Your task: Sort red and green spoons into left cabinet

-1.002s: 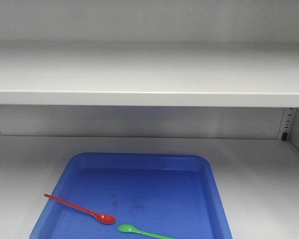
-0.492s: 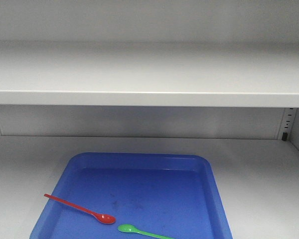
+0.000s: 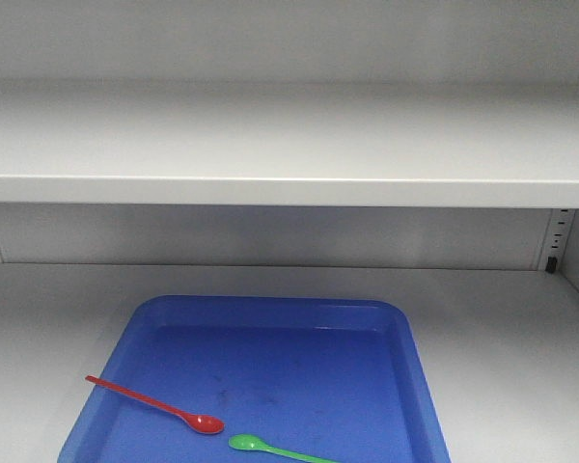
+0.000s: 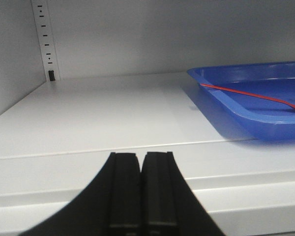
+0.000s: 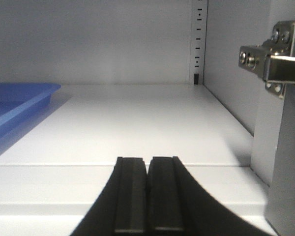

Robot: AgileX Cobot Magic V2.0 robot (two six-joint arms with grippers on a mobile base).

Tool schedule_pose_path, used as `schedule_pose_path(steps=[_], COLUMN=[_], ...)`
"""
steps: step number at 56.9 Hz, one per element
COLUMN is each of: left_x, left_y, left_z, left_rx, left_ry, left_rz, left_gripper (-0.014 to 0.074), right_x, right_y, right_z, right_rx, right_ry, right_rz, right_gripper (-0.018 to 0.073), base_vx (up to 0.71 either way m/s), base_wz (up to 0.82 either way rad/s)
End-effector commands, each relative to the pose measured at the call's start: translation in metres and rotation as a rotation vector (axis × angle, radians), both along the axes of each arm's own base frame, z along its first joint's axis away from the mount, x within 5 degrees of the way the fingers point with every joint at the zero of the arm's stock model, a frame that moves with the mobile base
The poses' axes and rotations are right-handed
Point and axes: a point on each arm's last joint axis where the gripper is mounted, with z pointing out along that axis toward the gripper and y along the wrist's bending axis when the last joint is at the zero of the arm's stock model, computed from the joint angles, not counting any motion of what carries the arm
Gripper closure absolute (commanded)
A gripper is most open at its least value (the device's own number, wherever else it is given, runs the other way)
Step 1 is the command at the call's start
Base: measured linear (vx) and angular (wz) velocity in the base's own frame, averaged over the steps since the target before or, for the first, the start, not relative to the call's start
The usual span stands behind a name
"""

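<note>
Both tools pressed together, empty; red spoon [image 4: 250,93] on tray [image 4: 226,101], right of left tool [image 4: 140,196].

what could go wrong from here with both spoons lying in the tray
The thin red plastic spoon and green plastic spoon lie in the blue plastic tray, the red one's handle up on the left rim, so a tool may scrape the floor or slip off. Both the left tool and right tool are shut; they must open first.
</note>
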Motion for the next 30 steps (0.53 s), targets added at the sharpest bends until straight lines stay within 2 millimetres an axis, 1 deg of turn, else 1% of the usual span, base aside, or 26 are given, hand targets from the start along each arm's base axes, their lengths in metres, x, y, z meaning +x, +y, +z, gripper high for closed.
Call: schedule_pose_path(steps=[1, 30], left_x=[-0.0012, -0.0012], left_y=[-0.0004, -0.0004], left_z=[0.0023, 0.0023], left_rx=[-0.023, -0.023], left_ry=[-0.080, -0.080], left_rz=[-0.007, -0.007], left_gripper=[0.0603, 0.0603], right_x=[-0.0009, -0.0009], right_y=[-0.0001, -0.0001], right_z=[0.0047, 0.0047], right_rx=[-0.007, -0.009], right_ry=[-0.074, -0.074], right_rz=[-0.003, -0.003], right_gripper=[0.0566, 0.0566], base_vx=[0.00, 0.00], base_wz=[0.00, 0.00])
